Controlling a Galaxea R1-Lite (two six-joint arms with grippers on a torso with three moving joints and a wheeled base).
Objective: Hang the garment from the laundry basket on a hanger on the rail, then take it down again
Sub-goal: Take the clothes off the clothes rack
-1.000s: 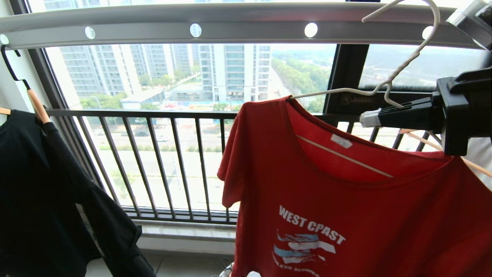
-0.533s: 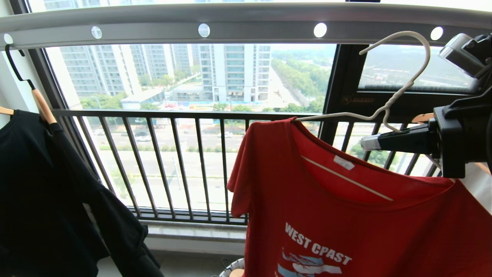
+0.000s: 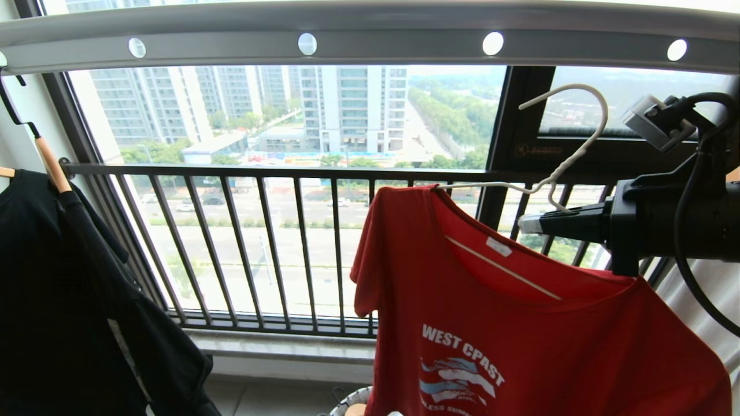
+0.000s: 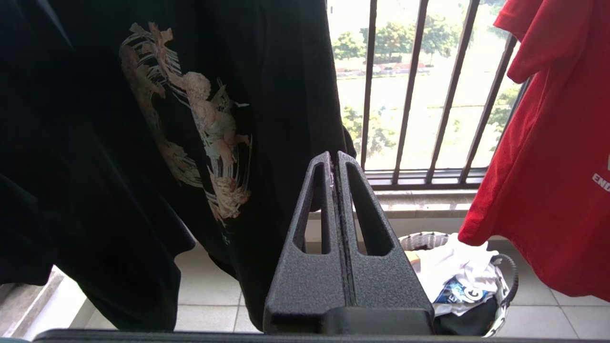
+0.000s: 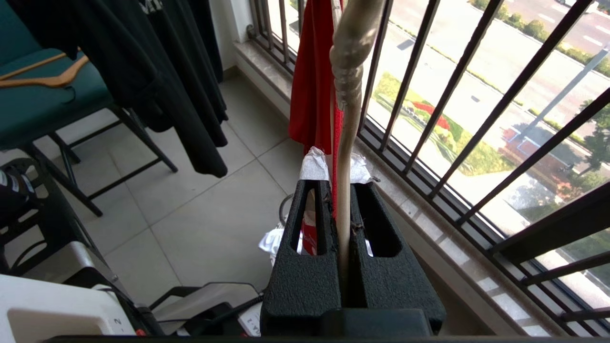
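My right gripper point(image 3: 529, 222) reaches in from the right side of the head view, level, with its fingers pinched tight on the thin cream-white hanger point(image 3: 569, 156) just below its twisted neck; in my right wrist view the wire point(image 5: 347, 190) runs straight up out of the seam between the two black fingers. The hanger's curved hook stands free in the air below the rail point(image 3: 370, 34), touching none of the round holes along that grey bar. The red T-shirt point(image 3: 520, 329) hangs from the hanger, its collar open toward me and the white lettering and blue-and-white print facing me, one sleeve drooping on the side toward the black shirt point(image 3: 69, 300). That black shirt hangs on a wooden hanger point(image 3: 49, 162) at the far left of the rail. The laundry basket point(image 4: 481, 286) sits on the tiled floor below the red shirt, by the barred window railing point(image 3: 260, 242), with white clothes in it. My left gripper point(image 4: 336, 166) is held low, its fingers pressed together on nothing, pointing between the black shirt and the red one
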